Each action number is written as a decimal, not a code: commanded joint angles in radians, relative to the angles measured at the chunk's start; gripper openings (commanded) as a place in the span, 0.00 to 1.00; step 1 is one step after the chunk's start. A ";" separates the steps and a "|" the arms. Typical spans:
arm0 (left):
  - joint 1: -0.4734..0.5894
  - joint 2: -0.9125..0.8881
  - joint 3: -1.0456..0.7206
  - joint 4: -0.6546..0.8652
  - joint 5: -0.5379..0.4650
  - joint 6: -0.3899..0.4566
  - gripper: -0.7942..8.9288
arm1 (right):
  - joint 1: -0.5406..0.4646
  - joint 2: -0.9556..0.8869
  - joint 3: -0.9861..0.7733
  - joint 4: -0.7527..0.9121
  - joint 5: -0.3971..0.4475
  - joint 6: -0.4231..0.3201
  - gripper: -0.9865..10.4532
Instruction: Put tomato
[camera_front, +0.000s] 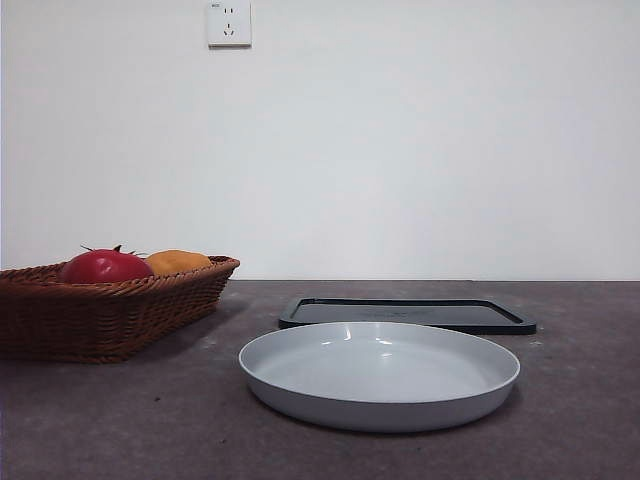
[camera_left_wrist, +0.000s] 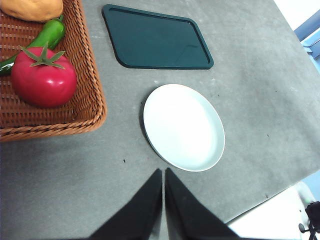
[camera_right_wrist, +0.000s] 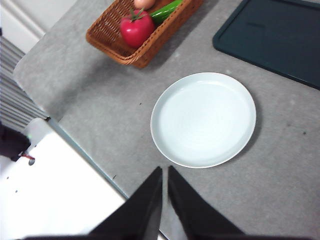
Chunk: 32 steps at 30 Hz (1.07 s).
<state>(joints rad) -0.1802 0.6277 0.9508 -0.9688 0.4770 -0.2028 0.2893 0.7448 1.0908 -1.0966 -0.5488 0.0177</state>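
The tomato (camera_front: 105, 267), glossy red with a green star stem, lies in a brown wicker basket (camera_front: 110, 315) at the table's left; it also shows in the left wrist view as the tomato (camera_left_wrist: 43, 77) and in the right wrist view as the tomato (camera_right_wrist: 136, 28). A pale round plate (camera_front: 380, 372) sits mid-table, empty. My left gripper (camera_left_wrist: 163, 172) hangs shut high above the table, near the plate (camera_left_wrist: 183, 126) and apart from the basket (camera_left_wrist: 90, 95). My right gripper (camera_right_wrist: 164, 171) is shut too, above the table edge by the plate (camera_right_wrist: 203, 119). Neither arm shows in the front view.
An orange-yellow fruit (camera_front: 177, 261) and a green pepper (camera_left_wrist: 47, 35) share the basket with the tomato. A dark flat tray (camera_front: 405, 313) lies behind the plate. The table's edge (camera_right_wrist: 85, 150) runs close to the right gripper, with a white surface beyond it.
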 joint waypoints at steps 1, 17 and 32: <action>-0.003 0.006 0.022 0.014 0.003 0.035 0.09 | 0.010 0.007 0.019 0.007 -0.002 -0.030 0.09; -0.003 0.007 0.022 0.019 -0.029 0.034 0.61 | 0.010 0.007 0.019 0.011 0.009 -0.029 0.47; -0.004 0.211 0.022 0.214 -0.122 0.062 0.61 | 0.010 0.019 0.019 0.013 0.033 -0.028 0.47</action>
<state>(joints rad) -0.1810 0.8219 0.9508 -0.7715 0.3603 -0.1665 0.2943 0.7567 1.0912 -1.0916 -0.5190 0.0025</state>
